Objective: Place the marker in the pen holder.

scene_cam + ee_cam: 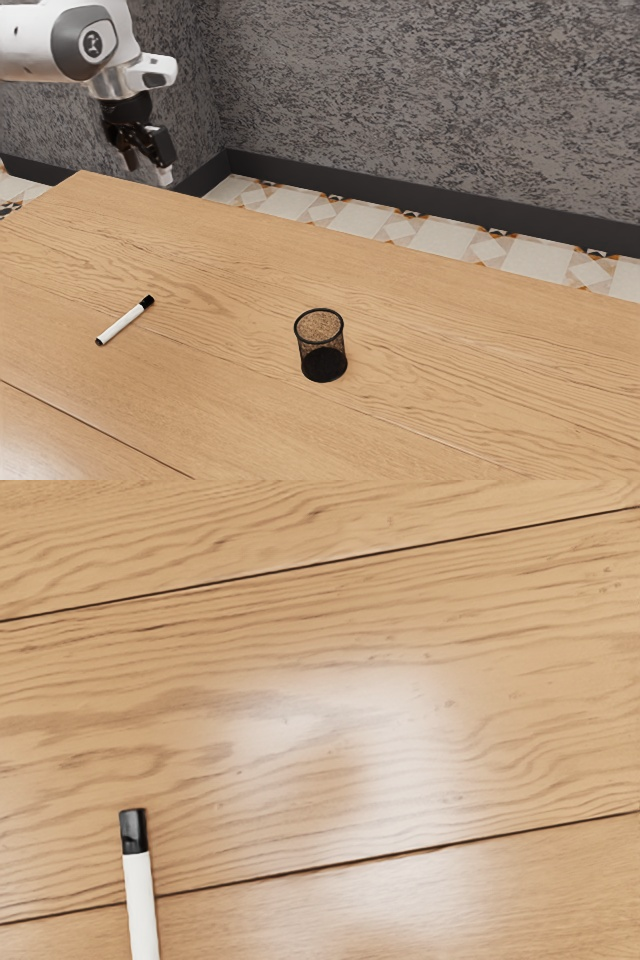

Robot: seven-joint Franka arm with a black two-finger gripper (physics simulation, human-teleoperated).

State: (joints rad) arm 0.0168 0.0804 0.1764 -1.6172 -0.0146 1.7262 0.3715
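One marker (124, 322), exterior view's near left. One pen holder (324, 367), farther right. One table (470, 370). One arm (70, 45), one gripper (148, 172), exterior view's far left. Two walls (420, 90), far.

exterior view slants down from beside the arm (65, 42); wrist view, nearer, faces down from the gripper (147, 170); both share the marker (123, 323).

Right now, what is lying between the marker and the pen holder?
Only bare wood: in the exterior view, the stretch of table between the marker and the pen holder has nothing lying on it.
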